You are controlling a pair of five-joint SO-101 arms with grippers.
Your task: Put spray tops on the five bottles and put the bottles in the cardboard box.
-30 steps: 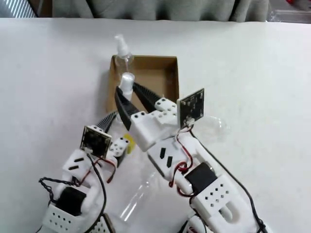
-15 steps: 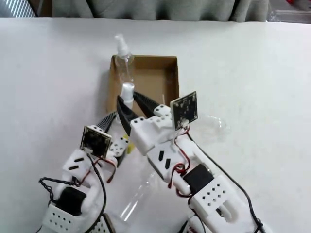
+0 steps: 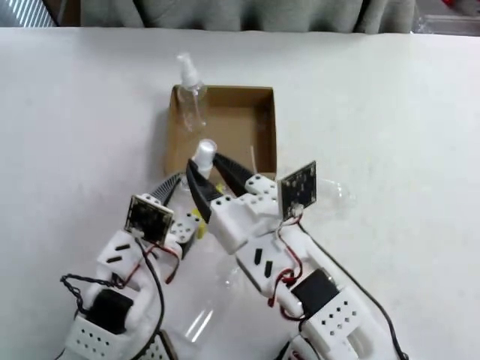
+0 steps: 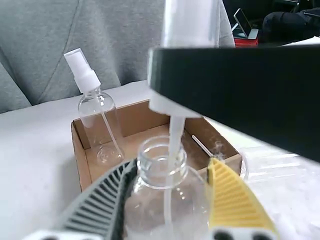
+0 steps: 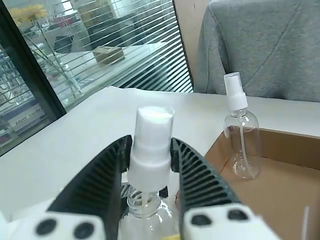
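Since the earlier frames, the right gripper (image 3: pixel 204 166) has drawn back from above the cardboard box (image 3: pixel 234 91) and now pinches the spray top (image 5: pixel 150 145) between black fingers. The top's tube enters the neck of an open bottle (image 4: pixel 165 212), which the left gripper (image 4: pixel 170 172) clamps just in front of the box. One capped bottle (image 3: pixel 191 101) stands in the box's far corner. A grey cushion (image 4: pixel 45 40) lies beyond the white table (image 3: pixel 390 112).
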